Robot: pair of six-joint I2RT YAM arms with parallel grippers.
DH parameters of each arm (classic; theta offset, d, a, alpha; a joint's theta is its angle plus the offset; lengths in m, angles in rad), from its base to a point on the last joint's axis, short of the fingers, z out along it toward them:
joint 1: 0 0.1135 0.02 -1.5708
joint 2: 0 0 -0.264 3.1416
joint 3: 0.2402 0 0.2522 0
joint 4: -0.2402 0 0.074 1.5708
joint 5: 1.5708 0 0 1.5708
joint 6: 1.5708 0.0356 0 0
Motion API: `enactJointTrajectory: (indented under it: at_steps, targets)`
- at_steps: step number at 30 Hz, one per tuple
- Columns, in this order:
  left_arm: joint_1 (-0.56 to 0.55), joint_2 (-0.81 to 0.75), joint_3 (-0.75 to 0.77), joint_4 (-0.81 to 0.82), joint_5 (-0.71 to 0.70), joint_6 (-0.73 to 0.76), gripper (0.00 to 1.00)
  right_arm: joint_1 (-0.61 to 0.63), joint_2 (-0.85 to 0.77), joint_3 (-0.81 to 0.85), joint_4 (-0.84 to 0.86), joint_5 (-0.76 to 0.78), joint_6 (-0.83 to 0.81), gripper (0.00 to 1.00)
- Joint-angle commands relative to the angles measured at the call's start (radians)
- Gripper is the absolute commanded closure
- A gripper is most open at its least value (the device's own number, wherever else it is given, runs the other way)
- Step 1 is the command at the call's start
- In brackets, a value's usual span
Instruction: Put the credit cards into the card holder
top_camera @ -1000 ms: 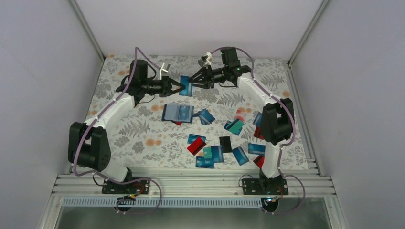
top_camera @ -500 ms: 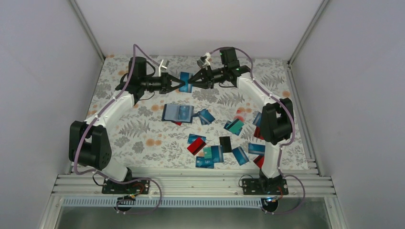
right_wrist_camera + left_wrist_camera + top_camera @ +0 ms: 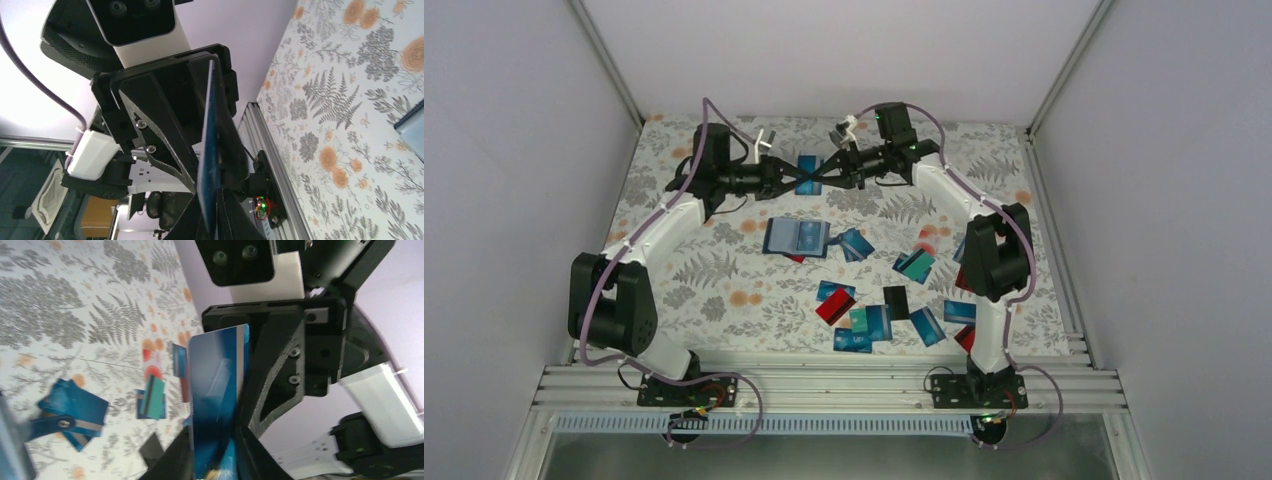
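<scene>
- The blue card (image 3: 215, 400): smooth, glossy plastic, with a silvery stripe along one edge.
- My left gripper (image 3: 212, 460): matt black plastic.
- The flowered table cover (image 3: 60, 300): matt, printed, smooth.

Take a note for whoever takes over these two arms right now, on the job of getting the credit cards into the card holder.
Grippers: the right gripper is shut on a blue card, held roughly flat in the air over the far side of the table. The left gripper flanks the same card; whether it grips cannot be told.
Things: the card holder lies flat mid-table, untouched. The loose cards lie scattered toward the near right.
Done: one card lifted, between both arms.
Left: seat this card in the holder, then the loose ones.
</scene>
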Motion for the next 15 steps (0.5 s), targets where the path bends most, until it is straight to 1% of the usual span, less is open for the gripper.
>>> enactJointTrajectory:
  at_steps: [1,2,4,7,10,13,15]
  targets:
    - [-0.002,-0.010,-0.009,-0.065,-0.081,0.039,0.76,0.022,0.004,-0.014,0.026,0.031,0.045,0.96]
    - [-0.002,-0.014,-0.010,-0.079,-0.099,0.054,0.69,0.022,0.004,-0.021,0.026,0.039,0.047,0.96]
    - [0.003,-0.025,-0.018,-0.099,-0.132,0.072,0.61,0.021,0.005,-0.032,0.028,0.047,0.049,0.96]
    - [0.019,-0.041,-0.033,-0.141,-0.167,0.103,0.53,0.022,0.007,-0.044,0.036,0.049,0.048,0.96]
    - [0.047,-0.062,-0.057,-0.169,-0.194,0.123,0.47,0.021,0.015,-0.062,0.045,0.051,0.039,0.96]
    - [0.067,-0.076,-0.050,-0.245,-0.287,0.179,0.35,0.022,0.032,-0.078,0.045,0.055,0.018,0.96]
    - [0.071,-0.076,-0.036,-0.306,-0.384,0.231,0.33,0.023,0.051,-0.091,0.042,0.060,-0.003,0.96]
